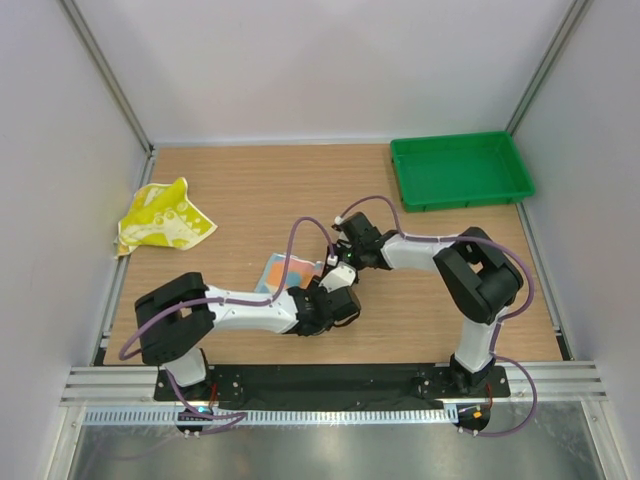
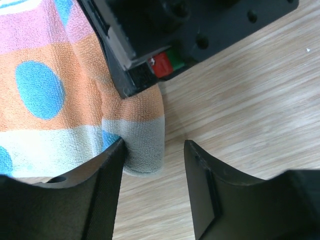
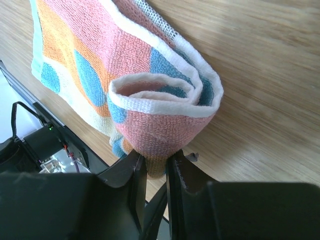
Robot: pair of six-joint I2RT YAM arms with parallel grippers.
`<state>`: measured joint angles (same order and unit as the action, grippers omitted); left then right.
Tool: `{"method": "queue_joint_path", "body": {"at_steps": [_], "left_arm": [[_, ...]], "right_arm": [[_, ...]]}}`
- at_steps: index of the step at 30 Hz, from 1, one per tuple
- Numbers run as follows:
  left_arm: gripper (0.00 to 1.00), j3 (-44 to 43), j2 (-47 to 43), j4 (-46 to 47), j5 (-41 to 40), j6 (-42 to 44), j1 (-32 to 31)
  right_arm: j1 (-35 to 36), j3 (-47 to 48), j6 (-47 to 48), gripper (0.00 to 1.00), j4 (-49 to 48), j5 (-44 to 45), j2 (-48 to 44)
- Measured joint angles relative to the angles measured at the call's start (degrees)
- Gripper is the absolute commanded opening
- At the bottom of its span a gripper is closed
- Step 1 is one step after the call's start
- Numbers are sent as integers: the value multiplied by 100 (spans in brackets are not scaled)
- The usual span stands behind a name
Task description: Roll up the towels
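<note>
Right wrist: right gripper [image 3: 154, 159] has its jaws nearly together, pinching the rolled end of the blue-dotted towel [image 3: 150, 85]. The roll is a loose spiral of a couple of turns, orange-pink side outward, sitting directly above the fingertips. The unrolled rest trails away over the table [image 3: 260, 75].

Left wrist: left gripper [image 2: 154, 146] is about half open and not clamped on anything. A pale corner of the same towel lies in the gap, against one finger and clear of the other, with bare wood showing between. The right gripper's black body hangs over the cloth just beyond that corner.

Top external: both grippers meet at this towel mid-table, towards the near edge. The yellow towel [image 1: 163, 220] lies unrolled and crumpled by the left wall, well apart from both arms. A green tray [image 1: 460, 170] sits in the far right corner.
</note>
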<state>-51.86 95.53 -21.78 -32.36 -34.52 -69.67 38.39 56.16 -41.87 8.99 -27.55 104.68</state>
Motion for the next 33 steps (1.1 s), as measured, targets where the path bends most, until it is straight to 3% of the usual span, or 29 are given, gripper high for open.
{"method": "queue_joint_path", "body": {"at_steps": [8, 11, 12, 17, 19, 23, 33], "left_arm": [[37, 345, -243, 310, 7, -20, 164], [28, 389, -260, 411, 76, -15, 284], [20, 391, -262, 446, 109, -7, 328], [8, 369, -225, 616, 236, 31, 479], [5, 372, -227, 680, 310, 50, 529], [2, 509, -358, 894, 551, 81, 651], [1, 1010, -881, 1309, 1322, 136, 811]], "right_arm": [[-59, 289, 293, 26, 254, -179, 197], [-140, 293, 367, 27, 313, -249, 205], [-173, 302, 391, 28, 334, -271, 212], [-302, 341, 487, 29, 424, -315, 225], [-350, 341, 516, 35, 446, -326, 225], [-448, 341, 610, 63, 564, -354, 223], [-739, 442, 765, 68, 942, -584, 173]]}}
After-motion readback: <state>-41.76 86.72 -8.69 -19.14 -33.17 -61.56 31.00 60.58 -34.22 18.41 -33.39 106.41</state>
